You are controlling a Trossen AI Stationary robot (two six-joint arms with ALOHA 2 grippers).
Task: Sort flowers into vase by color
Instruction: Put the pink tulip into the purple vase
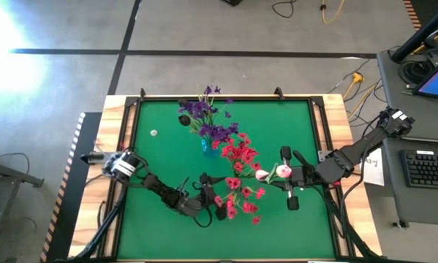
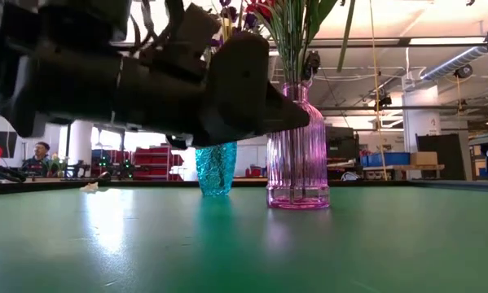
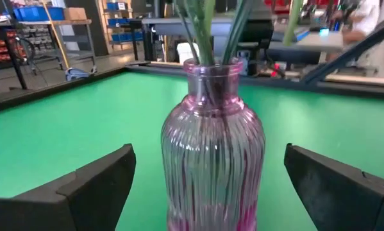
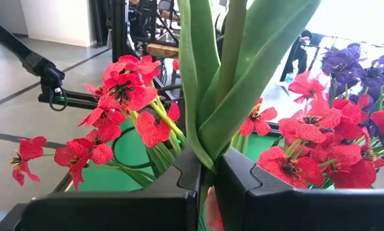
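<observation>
A pink ribbed glass vase (image 3: 212,147) (image 2: 298,146) stands on the green table and holds the red flowers (image 1: 240,157) (image 4: 124,86). My left gripper (image 1: 215,196) (image 3: 208,173) is open and low over the table. Its fingers stand on either side of the vase's body, with gaps showing on both sides. Behind it a blue vase (image 1: 205,146) (image 2: 217,167) holds the purple flowers (image 1: 204,117). My right gripper (image 1: 283,175) (image 4: 208,179) hovers right of the red flowers, shut on a tulip with white-pink buds (image 1: 262,174). My right gripper pinches the tulip's green stem and leaves (image 4: 208,151) between its two fingers. The fingers come in level from the table's right side. The tulip is lifted clear of the table, its leaves rising past the fingers next to the red blossoms.
A small white scrap (image 1: 154,133) lies on the green mat at the far left. A raised black frame (image 1: 116,124) runs around the green mat. Bare green mat (image 1: 292,234) lies along the near edge. A person sits in the room beyond the table (image 2: 40,155).
</observation>
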